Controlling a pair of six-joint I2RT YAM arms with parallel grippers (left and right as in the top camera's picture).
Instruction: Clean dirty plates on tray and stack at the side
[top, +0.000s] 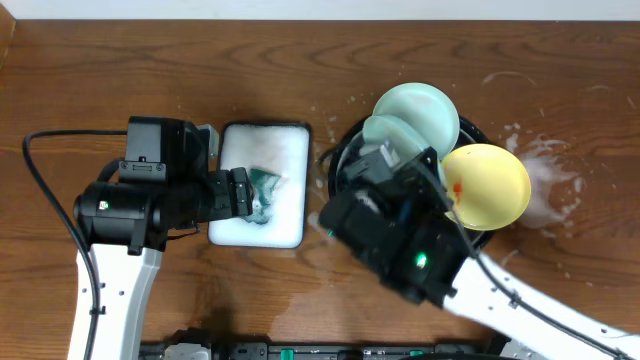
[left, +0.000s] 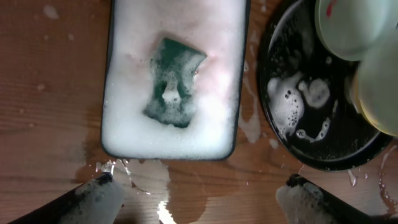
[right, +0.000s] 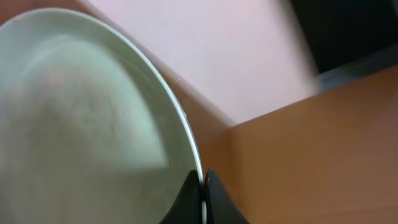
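Right gripper (right: 203, 177) pinches the rim of a mint plate (right: 81, 124), holding it up over the black tray (left: 323, 155) right of the table's centre, likely moving it to set it down. Left gripper (left: 200, 186) hangs spread wide above the soapy sponge (left: 174, 84), seemingly to fetch it.

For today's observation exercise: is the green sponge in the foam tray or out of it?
In: the sponge lies amid suds inside the rim of the white tray.
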